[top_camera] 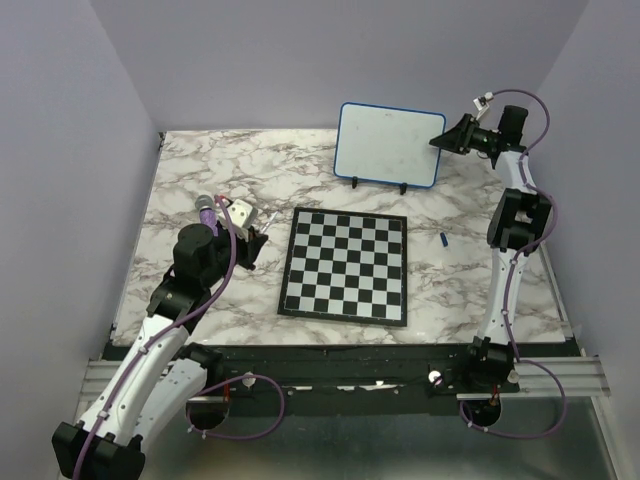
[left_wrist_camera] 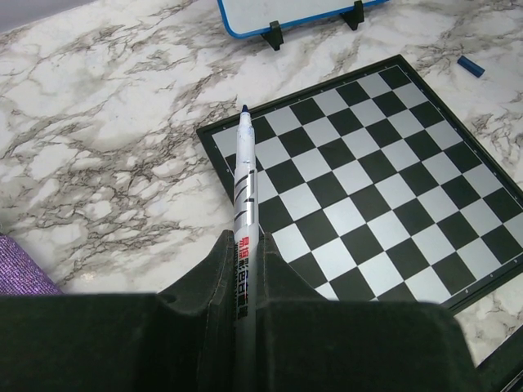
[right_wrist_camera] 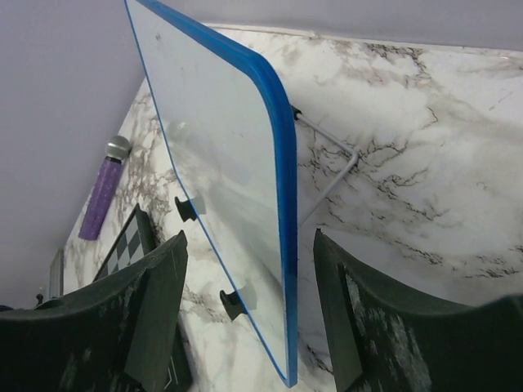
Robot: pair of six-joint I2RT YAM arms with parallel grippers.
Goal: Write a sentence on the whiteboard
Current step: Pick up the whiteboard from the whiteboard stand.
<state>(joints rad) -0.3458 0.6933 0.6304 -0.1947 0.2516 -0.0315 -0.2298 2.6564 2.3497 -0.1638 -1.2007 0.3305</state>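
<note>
Top external: marble bench (top_camera: 200,180) is enclosed by lilac walls (top_camera: 60,150). At the back the whiteboard (top_camera: 385,140) is stood, its edge straddled by the wide-spread right hand (top_camera: 448,134); a marker (left_wrist_camera: 245,212) is gripped by the left hand (top_camera: 250,238).

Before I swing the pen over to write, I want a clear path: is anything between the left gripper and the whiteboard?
Nothing upright does. Between the left gripper, shut on the pen, and the whiteboard lies only a corner of the flat chessboard. The right gripper straddles the whiteboard's right edge, jaws open.
</note>
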